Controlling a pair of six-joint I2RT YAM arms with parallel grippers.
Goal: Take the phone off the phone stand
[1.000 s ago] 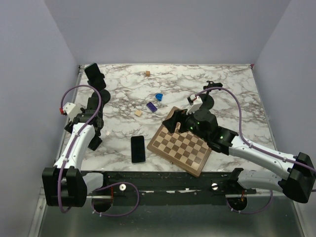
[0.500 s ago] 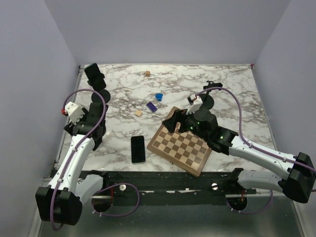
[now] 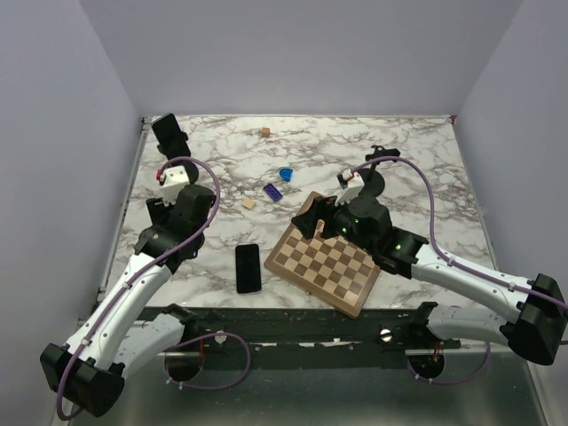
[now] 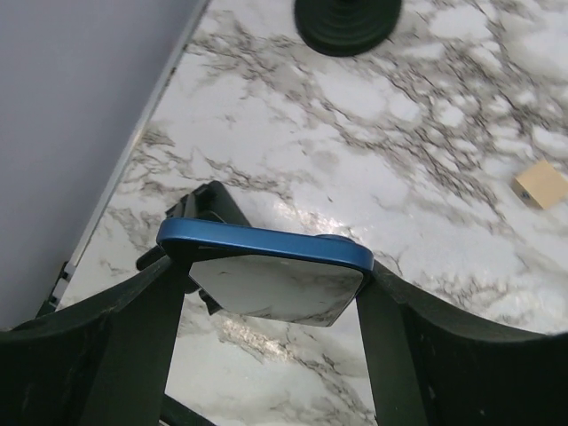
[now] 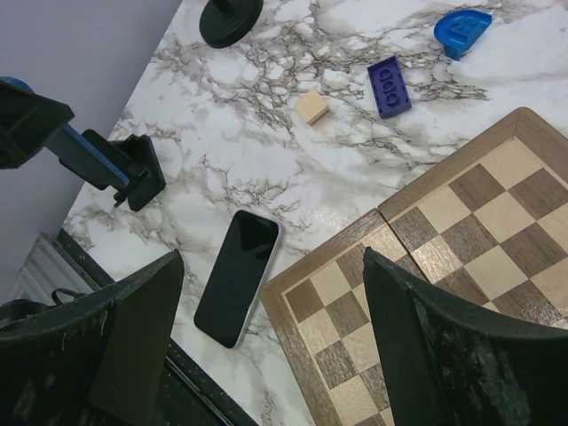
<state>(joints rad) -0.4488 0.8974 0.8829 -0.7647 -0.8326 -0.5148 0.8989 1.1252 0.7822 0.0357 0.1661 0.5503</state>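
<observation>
Now my left pincer is clamped on the blue-edged phone, one finger on each long side, so the phone hangs tilted between them above the marble table. It is near the table's left edge, close to the wall. The small black stand sits on the table right at the phone's lower part. Whether the phone rests in the stand or hangs just clear of it, I cannot tell.

My right pincer is spread wide with nothing between the fingers, held above the far-left edge of the chessboard. A black phone lies flat on the table just beside the board's near-left corner. Farther out lie a wooden cube, a purple brick and a blue half-round piece, all apart from one another. A round-footed holder stands at the far left corner, and a second small cube lies near the back edge.
</observation>
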